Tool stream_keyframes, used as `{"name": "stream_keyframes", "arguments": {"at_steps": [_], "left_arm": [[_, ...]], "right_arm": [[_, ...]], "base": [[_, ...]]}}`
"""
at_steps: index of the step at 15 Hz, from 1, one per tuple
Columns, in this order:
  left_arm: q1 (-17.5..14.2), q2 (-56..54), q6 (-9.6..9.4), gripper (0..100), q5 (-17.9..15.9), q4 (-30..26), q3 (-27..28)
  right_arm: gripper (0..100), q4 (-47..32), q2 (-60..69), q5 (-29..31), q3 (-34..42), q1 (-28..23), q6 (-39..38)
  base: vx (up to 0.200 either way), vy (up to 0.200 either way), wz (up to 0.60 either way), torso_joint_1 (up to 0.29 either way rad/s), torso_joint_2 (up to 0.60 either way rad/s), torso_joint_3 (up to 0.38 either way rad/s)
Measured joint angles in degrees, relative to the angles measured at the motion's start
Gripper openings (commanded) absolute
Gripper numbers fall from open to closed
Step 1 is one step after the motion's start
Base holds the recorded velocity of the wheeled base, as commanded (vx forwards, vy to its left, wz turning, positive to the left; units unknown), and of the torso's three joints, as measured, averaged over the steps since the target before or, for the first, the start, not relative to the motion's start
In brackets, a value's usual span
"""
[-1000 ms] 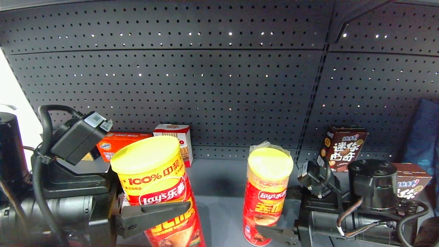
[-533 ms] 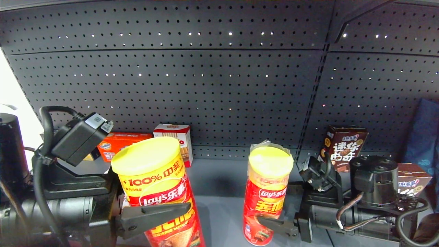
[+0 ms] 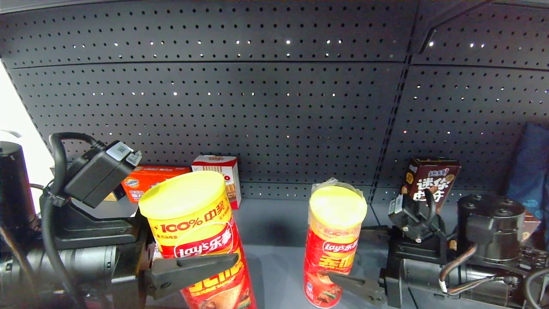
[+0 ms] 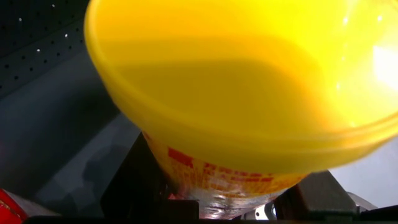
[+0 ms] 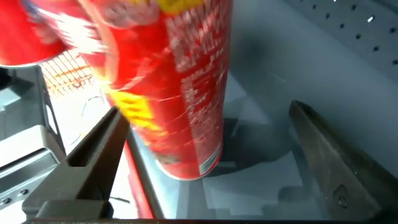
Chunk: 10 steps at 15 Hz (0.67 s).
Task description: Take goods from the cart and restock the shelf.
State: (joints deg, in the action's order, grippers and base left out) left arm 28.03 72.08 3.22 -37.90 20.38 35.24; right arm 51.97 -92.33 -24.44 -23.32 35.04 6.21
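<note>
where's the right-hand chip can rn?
Head view, right of centre: the chip can stands upright on the shelf between the right gripper's open fingers, brown box behind it to the right.

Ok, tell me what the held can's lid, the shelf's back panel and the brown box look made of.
Lid: likely plastic, smooth, yellow, translucent glow in the wrist view. Back panel: probably painted metal, matte dark, evenly punched holes. Brown box: seemingly printed cardboard, sharp folded edges, slight sheen.

There are two chip cans: the left can (image 3: 193, 234) and the right can (image 3: 333, 240). There are four boxes: one orange box (image 3: 152, 180), one white box (image 3: 219, 171), and two brown, the tall brown box (image 3: 429, 178) and the low brown box (image 3: 531, 219). There is one blue bag (image 3: 529, 167).
</note>
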Motion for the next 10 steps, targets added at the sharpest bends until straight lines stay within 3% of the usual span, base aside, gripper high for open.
{"name": "stream_keyframes", "arguments": {"at_steps": [7,10], "left_arm": [[0.0,-0.06,0.01,0,0.02,0.0,0.11],[0.0,-0.5,0.01,0,0.02,0.0,0.06]], "right_arm": [[100,-0.32,11.22,0.11,4.83,-0.63,0.11],[100,-3.15,17.25,4.35,4.96,-1.77,0.15]], "base": [[0.0,0.0,0.0,0.0,0.0,0.0],[0.0,0.0,0.0,0.0,0.0,0.0]]}}
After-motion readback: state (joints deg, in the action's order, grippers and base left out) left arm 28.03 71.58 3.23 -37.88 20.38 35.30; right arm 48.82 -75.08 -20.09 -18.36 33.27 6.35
